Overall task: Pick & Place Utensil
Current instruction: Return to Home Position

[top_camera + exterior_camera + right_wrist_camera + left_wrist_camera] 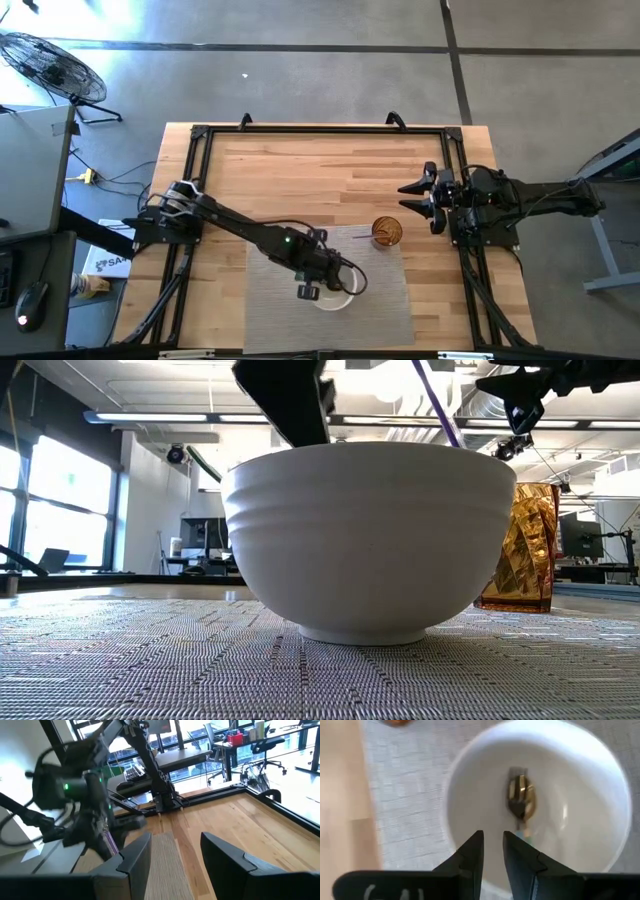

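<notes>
A white bowl (335, 298) (370, 540) stands on a grey woven mat (285, 320). A spoon lies in it, its metal head (521, 800) on the bowl's bottom. Its green handle (440, 405) (111, 842) leans up over the rim. My left gripper (493, 842) hangs right above the bowl, pointing down, with a narrow gap between its fingers. The gap shows only the white bowl. My right gripper (420, 200) (175, 845) waits open and empty near the table's right edge. My left gripper: the spoon's handle (525, 832) runs up beside and behind one fingertip (512, 845), not through the gap. That finger hides the spot, so I cannot tell whether it touches the handle.
An amber glass (387, 232) (520, 545) stands at the mat's far right corner, between the bowl and the right gripper. Bare wood (300, 170) spreads across the table's far half. A black frame (195, 160) borders the table.
</notes>
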Robot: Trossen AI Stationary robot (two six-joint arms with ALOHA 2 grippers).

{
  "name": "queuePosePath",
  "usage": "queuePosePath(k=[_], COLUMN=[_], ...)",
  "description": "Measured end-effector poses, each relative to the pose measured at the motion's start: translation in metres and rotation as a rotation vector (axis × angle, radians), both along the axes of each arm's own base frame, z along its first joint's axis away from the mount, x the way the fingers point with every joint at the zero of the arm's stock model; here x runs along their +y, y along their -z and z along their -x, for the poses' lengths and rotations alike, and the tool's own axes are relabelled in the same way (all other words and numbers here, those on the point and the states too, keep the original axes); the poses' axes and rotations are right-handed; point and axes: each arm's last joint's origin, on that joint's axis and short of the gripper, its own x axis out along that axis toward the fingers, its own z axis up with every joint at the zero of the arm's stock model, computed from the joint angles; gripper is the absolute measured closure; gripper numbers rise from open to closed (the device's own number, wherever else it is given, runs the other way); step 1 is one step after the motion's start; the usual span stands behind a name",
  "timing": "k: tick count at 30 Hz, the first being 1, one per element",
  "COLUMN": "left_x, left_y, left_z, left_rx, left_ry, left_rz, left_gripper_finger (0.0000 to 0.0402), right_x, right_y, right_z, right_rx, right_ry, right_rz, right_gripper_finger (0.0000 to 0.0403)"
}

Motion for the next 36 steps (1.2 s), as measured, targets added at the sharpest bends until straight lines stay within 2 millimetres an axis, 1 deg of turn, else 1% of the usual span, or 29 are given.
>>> queuePosePath(k=[5, 8, 13, 15, 18, 22, 25, 27, 30, 34, 36], left_x=[0.008, 0.011, 0.014, 0.015, 0.021, 0.034, 0.048, 0.056, 0.070, 0.088, 0.099], left_y=[-0.020, -0.024, -0.021, -0.013, -0.001, 0.000, -0.008, -0.017, -0.021, -0.021, -0.017], left_z=[0.013, 0.017, 0.021, 0.023, 0.033, 0.053, 0.074, 0.087, 0.108, 0.133, 0.146], left_rx=[-0.016, -0.014, 0.008, 0.014, 0.011, -0.047, -0.131, -0.224, -0.338, -0.499, -0.553], left_ry=[-0.031, -0.049, -0.105, -0.113, -0.144, -0.200, -0.239, -0.260, -0.266, -0.232, -0.228], left_rz=[-0.090, -0.121, -0.164, -0.162, -0.148, -0.111, -0.099, -0.065, -0.022, 0.065, 0.098], left_gripper_finger=[0.0332, 0.0332, 0.0332, 0.0332, 0.0332, 0.0332, 0.0332, 0.0332, 0.0332, 0.0332, 0.0332], right_x=[0.000, 0.001, 0.002, 0.002, 0.002, 0.002, 0.002, 0.001, 0.001, 0.001, 0.001], right_y=[0.000, 0.000, 0.001, 0.002, 0.003, 0.003, 0.003, 0.003, 0.003, 0.004, 0.003], right_z=[0.000, 0.000, 0.000, 0.000, 0.000, 0.000, 0.000, 0.000, 0.000, 0.000, 0.000], right_rx=[0.004, 0.004, 0.011, 0.018, 0.031, 0.033, 0.029, 0.033, 0.034, 0.036, 0.035], right_ry=[-0.016, -0.036, -0.060, -0.064, -0.065, -0.066, -0.063, -0.055, -0.046, -0.047, -0.044], right_rz=[0.000, 0.005, 0.016, 0.024, 0.039, 0.051, 0.066, 0.068, 0.076, 0.093, 0.094], right_gripper_finger=[0.0238, 0.0238, 0.0238, 0.0238, 0.0238, 0.0238, 0.0238, 0.0238, 0.0238, 0.0238, 0.0238])
